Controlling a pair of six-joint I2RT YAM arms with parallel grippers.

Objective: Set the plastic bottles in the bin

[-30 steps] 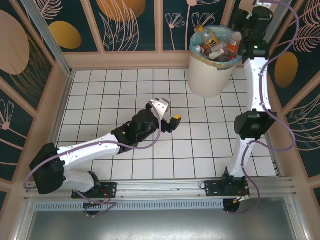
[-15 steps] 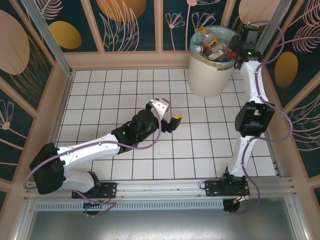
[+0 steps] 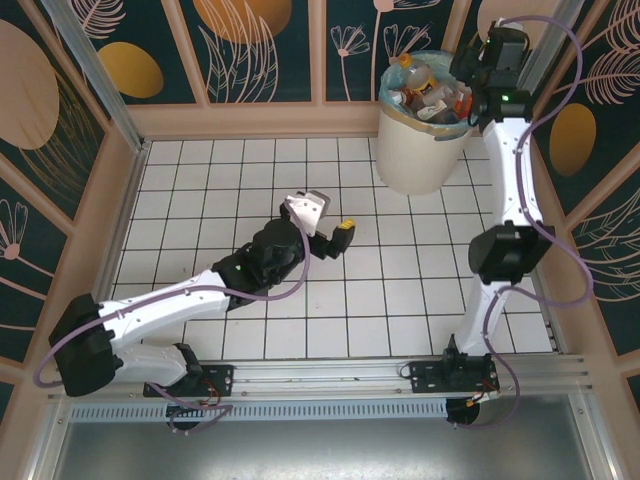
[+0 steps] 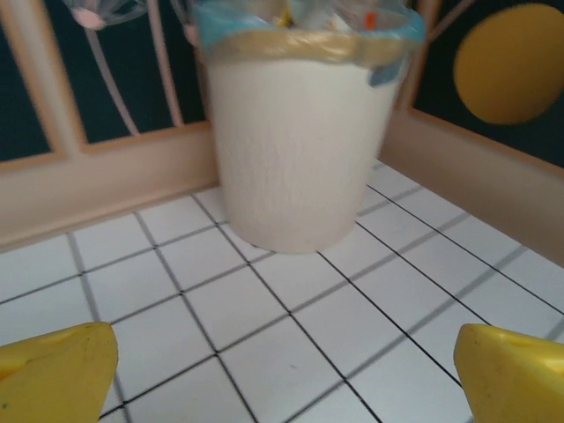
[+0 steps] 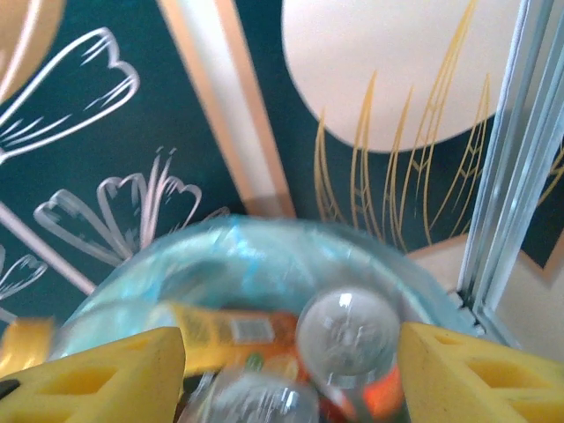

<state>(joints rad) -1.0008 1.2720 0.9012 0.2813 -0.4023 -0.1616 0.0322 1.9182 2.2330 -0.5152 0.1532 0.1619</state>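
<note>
here, the left claw (image 4: 282, 379) hangs wide open and empty over the tiled worktop (image 3: 400, 300), with the bin (image 4: 295, 150) well ahead of it. farther off, the right claw (image 5: 291, 370) (the nearer arm by far) sits directly above the bin, jaws apart, with the plastic bottles (image 3: 430, 90) heaped straight below.

The bin (image 4: 295, 159) is matt cream plastic, its blue bag (image 4: 398, 31) thin and glossy, the bottles (image 5: 345, 342) clear shiny plastic.
</note>
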